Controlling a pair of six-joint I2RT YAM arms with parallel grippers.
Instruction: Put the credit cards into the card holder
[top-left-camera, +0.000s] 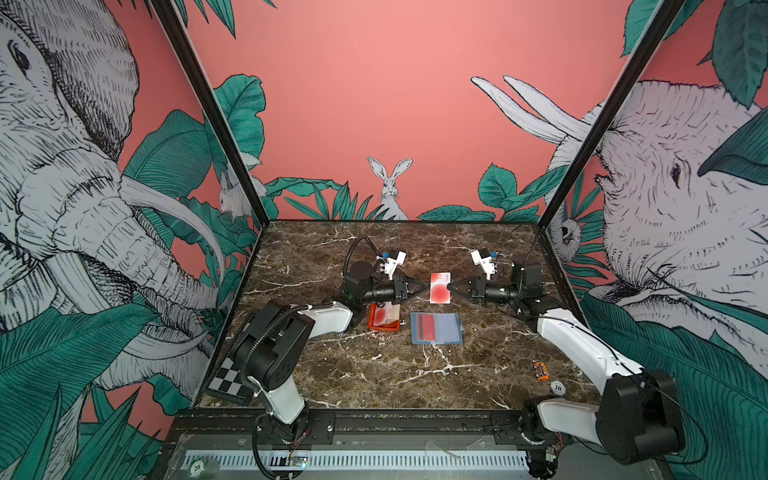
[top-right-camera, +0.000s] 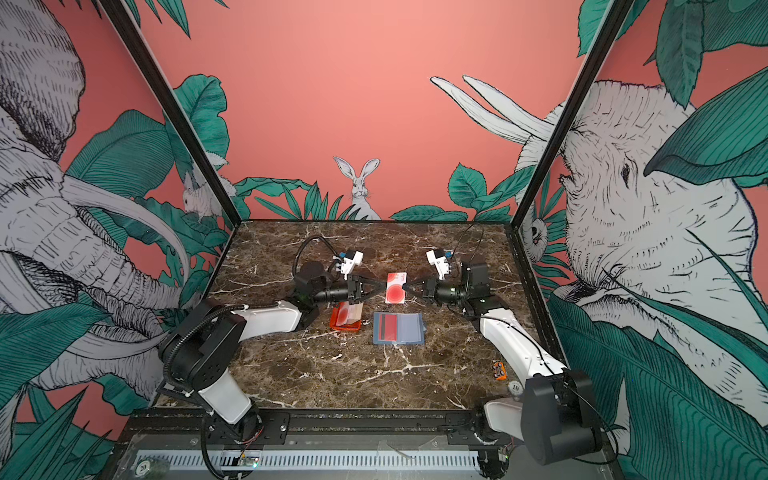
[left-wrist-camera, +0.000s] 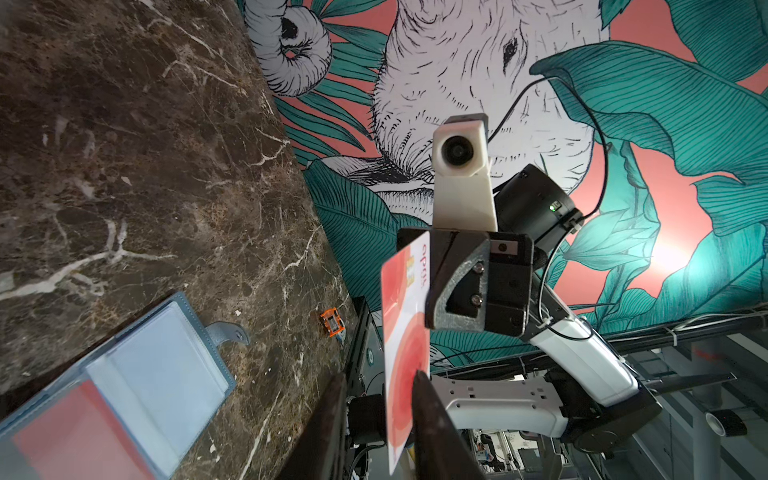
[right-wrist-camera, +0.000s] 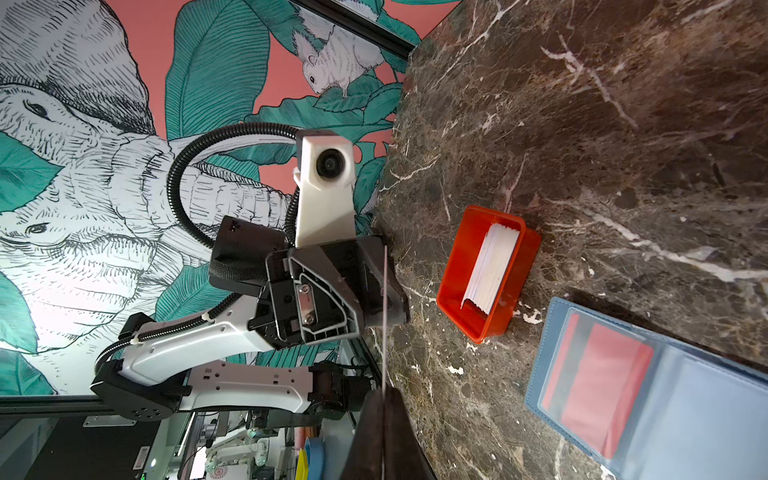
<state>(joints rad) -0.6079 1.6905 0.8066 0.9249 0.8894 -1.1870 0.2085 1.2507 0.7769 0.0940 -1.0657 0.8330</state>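
Both arms reach inward from opposite sides, forearms low, wrists level, grippers nearly tip to tip. The right gripper (top-left-camera: 452, 286) has its jaws pinched flat on one edge of a credit card (top-left-camera: 440, 288), holding it upright. The left gripper (top-left-camera: 424, 286) has its jaws parted, straddling the opposite edge. One finger (left-wrist-camera: 422, 399) is possibly touching the card face.

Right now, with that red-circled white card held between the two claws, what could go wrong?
1. The white credit card with the red circle is pinched at one edge by the shut right gripper, while the left gripper only straddles the opposite edge, jaws apart. Releasing early would likely drop it onto the brown marble table.
2. The open slate-blue card holder lies flat with nothing holding it; pushing a card into its clear sleeve might slide it.
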